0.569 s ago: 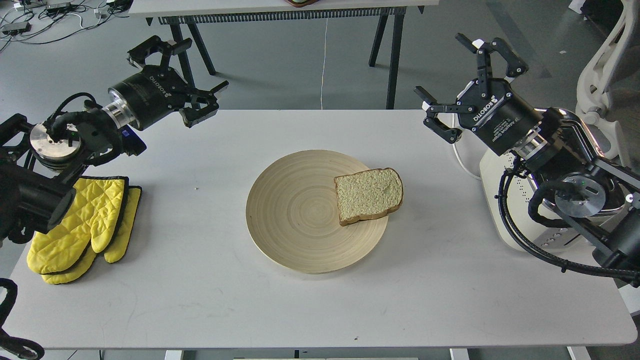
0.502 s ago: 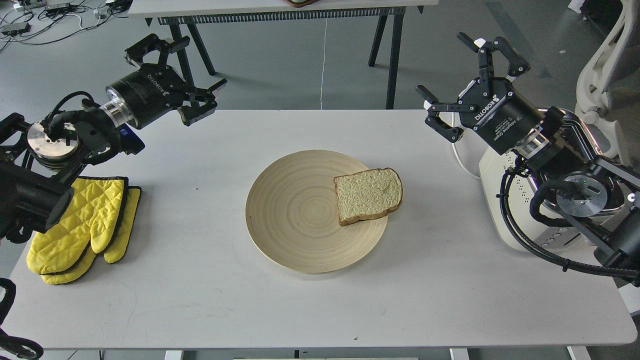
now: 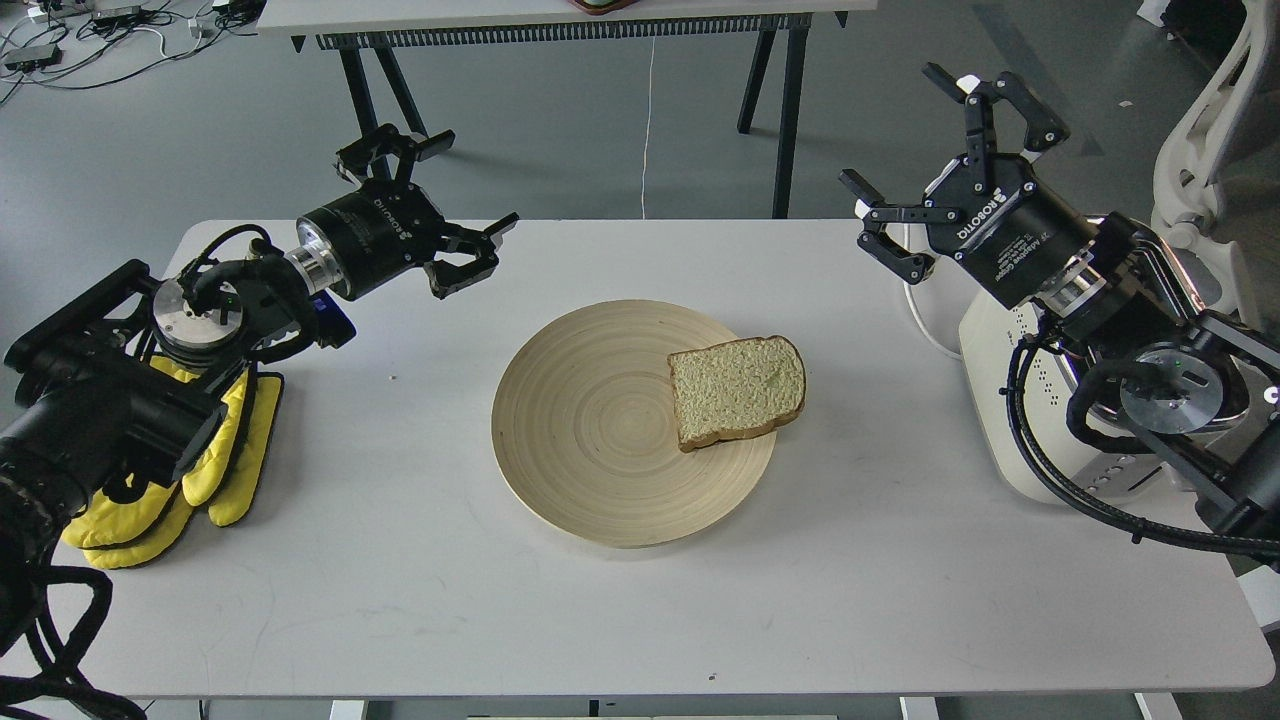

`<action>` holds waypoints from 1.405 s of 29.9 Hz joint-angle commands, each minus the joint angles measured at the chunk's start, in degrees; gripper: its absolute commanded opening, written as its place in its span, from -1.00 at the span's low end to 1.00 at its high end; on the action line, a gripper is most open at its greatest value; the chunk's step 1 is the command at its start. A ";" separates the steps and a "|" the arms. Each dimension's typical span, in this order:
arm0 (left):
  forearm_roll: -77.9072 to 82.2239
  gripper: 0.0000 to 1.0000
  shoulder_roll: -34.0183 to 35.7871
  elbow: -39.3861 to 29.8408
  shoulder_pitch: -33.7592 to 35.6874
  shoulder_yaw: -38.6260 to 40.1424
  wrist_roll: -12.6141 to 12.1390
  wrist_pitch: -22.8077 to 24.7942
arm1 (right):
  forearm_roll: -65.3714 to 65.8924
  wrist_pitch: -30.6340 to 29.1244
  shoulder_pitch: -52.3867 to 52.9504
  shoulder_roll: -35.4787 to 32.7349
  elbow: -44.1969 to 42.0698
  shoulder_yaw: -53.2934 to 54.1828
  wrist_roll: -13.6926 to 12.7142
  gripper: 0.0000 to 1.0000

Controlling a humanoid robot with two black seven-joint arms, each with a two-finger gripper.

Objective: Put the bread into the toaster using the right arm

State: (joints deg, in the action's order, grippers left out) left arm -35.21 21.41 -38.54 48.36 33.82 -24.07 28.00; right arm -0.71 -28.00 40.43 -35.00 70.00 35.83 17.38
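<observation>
The bread (image 3: 737, 391), a pale slice with a brown crust, lies flat on the right side of a round wooden plate (image 3: 590, 420) at the table's middle. The cream-white toaster (image 3: 1010, 400) stands at the table's right edge, mostly hidden behind my right arm. My right gripper (image 3: 935, 165) is open and empty, held in the air above the table's back right, up and to the right of the bread. My left gripper (image 3: 440, 215) is open and empty above the table's back left, left of the plate.
Yellow oven mitts (image 3: 215, 470) lie at the table's left edge under my left arm. A white cord (image 3: 925, 325) runs from the toaster over the table. Another table's legs (image 3: 790, 110) stand behind, and a white chair (image 3: 1210, 120) at far right.
</observation>
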 commanded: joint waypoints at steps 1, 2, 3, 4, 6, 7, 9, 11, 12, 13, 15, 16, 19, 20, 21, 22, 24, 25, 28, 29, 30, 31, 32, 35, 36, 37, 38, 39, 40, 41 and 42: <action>0.14 1.00 -2.34 4.34 -0.11 -2.00 -0.01 0.00 | 0.61 0.00 0.17 0.02 0.22 -0.23 -0.16 0.99; 0.14 1.00 -2.69 5.39 -0.11 -3.05 -0.01 0.00 | 1.05 0.00 0.26 0.02 0.40 -0.23 -0.16 0.99; 0.14 1.00 -3.04 6.19 -0.11 -3.93 -0.01 0.00 | 1.58 0.00 0.52 -0.07 0.58 -0.23 -0.16 0.99; 0.14 1.00 -3.65 6.98 -0.11 -4.64 -0.01 0.00 | 2.45 0.00 1.22 -0.16 0.75 -0.23 -0.07 0.99; 0.14 1.00 -4.89 7.95 -0.02 -5.08 -0.01 0.00 | 3.60 0.00 2.80 -1.12 0.84 -0.41 -0.07 0.99; 0.14 1.00 -5.24 7.95 -0.02 -5.08 -0.10 0.00 | 3.78 0.00 3.42 -1.82 0.84 -0.50 -0.07 0.99; 0.14 1.00 -5.59 7.95 -0.02 -5.09 -0.01 0.00 | 3.78 0.00 3.69 -2.35 0.93 -0.58 -0.07 0.99; 0.14 1.00 -5.68 8.04 -0.02 -5.08 -0.01 0.00 | 3.78 0.00 3.69 -2.44 0.84 -0.58 -0.07 0.99; 0.14 1.00 -5.68 8.04 -0.11 -5.08 -0.01 0.00 | 3.78 0.00 3.69 -2.44 0.84 -0.58 -0.07 0.99; 0.14 1.00 -5.68 8.13 -0.11 -5.17 -0.01 0.00 | 3.78 0.00 3.69 -2.36 0.84 -0.67 -0.16 0.99; 0.14 1.00 -5.77 8.13 -0.11 -5.17 -0.01 0.00 | 3.96 0.00 3.43 -2.35 0.93 -0.67 -0.16 0.99; 0.14 1.00 -5.77 8.13 -0.19 -5.17 -0.01 0.00 | 3.96 0.00 3.34 -2.35 0.93 -0.67 -0.07 0.99; 0.05 1.00 -5.77 8.22 -0.37 -5.08 -0.01 0.00 | 4.22 0.00 3.34 -2.53 1.02 -0.76 -0.16 0.99; 0.14 1.00 -5.77 8.22 -0.46 -5.08 -0.01 0.00 | 4.66 0.00 3.42 -2.62 0.93 -0.76 -0.24 0.99; 0.05 1.00 -5.77 8.22 -0.46 -5.08 -0.01 0.00 | 5.79 0.00 3.51 -2.79 0.93 -0.76 -0.33 0.99; 0.05 1.00 -5.77 8.22 -0.46 -5.00 -0.01 0.00 | 7.72 0.00 3.77 -3.32 1.02 -0.85 -0.42 0.99; 0.05 1.00 -5.77 8.22 -0.46 -5.00 -0.01 0.00 | 12.37 0.00 4.47 -5.42 1.28 -1.29 -0.51 0.99; 0.05 1.00 -5.77 8.30 -0.46 -5.00 -0.01 0.00 | 14.40 0.00 5.26 -6.47 1.72 -1.55 -0.51 0.99; 0.05 1.00 -5.77 8.30 -0.81 -5.00 -0.01 0.00 | 20.55 0.00 7.98 -9.29 2.34 -4.00 -0.60 0.99; 0.05 1.00 -5.86 8.65 -1.07 -5.00 -0.01 0.00 | 22.48 0.00 9.65 -9.91 2.25 -5.32 -0.60 0.99; -0.04 1.00 -5.94 9.27 -1.16 -5.00 -0.01 0.00 | 24.07 0.00 11.32 -10.52 2.16 -6.64 -0.60 0.99; -0.04 1.00 -6.21 9.79 -1.25 -4.91 -0.01 0.00 | 25.48 0.00 12.64 -10.88 2.16 -7.87 -0.60 0.99; -0.04 1.00 -6.64 10.41 -1.34 -4.91 -0.01 0.00 | 26.97 0.00 14.22 -11.05 2.16 -9.45 -0.68 0.99; -0.12 1.00 -7.26 11.12 -1.34 -4.91 -0.01 0.00 | 31.71 0.00 18.09 -11.14 2.16 -13.67 -1.91 0.99; -0.12 1.00 -7.26 11.12 -1.34 -4.91 -0.01 0.00 | 33.38 0.00 19.23 -11.06 2.07 -14.90 -2.79 0.99; -0.12 1.00 -7.26 11.12 -1.34 -4.91 -0.01 0.00 | 35.23 0.00 20.46 -10.71 2.07 -16.22 -3.84 0.99; -0.12 1.00 -7.26 11.12 -1.34 -4.82 -0.01 0.00 | 36.64 0.00 21.52 -10.53 2.07 -17.53 -4.89 0.99; -0.12 1.00 -7.26 11.12 -1.34 -4.82 -0.01 0.00 | 37.35 0.00 22.14 -10.53 1.90 -18.59 -5.77 0.99; -0.12 1.00 -7.26 11.12 -1.34 -4.82 -0.01 0.00 | 37.79 0.00 22.67 -10.44 1.55 -19.65 -6.83 0.99; -0.12 1.00 -7.26 11.12 -1.34 -4.73 -0.01 0.00 | 38.06 0.00 23.28 -10.35 1.28 -20.61 -8.14 0.99; -0.12 1.00 -7.26 11.12 -1.34 -4.73 -0.01 0.00 | 38.67 0.00 24.07 -10.00 0.67 -21.58 -10.07 0.99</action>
State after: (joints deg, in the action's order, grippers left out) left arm -35.33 14.16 -27.42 47.03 29.01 -24.09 28.00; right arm 36.27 -28.01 62.47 -45.54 71.72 17.16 11.32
